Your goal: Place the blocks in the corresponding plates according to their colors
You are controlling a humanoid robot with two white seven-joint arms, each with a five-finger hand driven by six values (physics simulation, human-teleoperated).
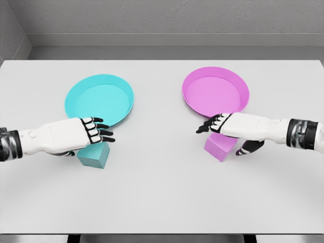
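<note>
Left hand (91,130): comes in from 9 o'clock, palm down, fingers (104,132) stretched and slightly spread, pointing toward 3 o'clock. Hovers over the cyan block (94,155); the thumb is hidden beneath, so cannot tell whether it touches the block. No closed grasp is visible.

Cyan block: sits on the table (162,197) just under and at 6 o'clock of the left hand, near the lower rim of the cyan plate (99,99), outside it.

Right hand (225,126): comes in from 3 o'clock, fingers extended toward 9 o'clock, thumb (249,148) hanging down at the block's right side. Hand loose and wide, nothing gripped.

Pink block (220,147): on the table directly below the right hand, at 6 o'clock of the pink plate (215,91), outside it.

Plates: cyan at 10 o'clock of the table centre, pink at 2 o'clock, well apart.
</note>
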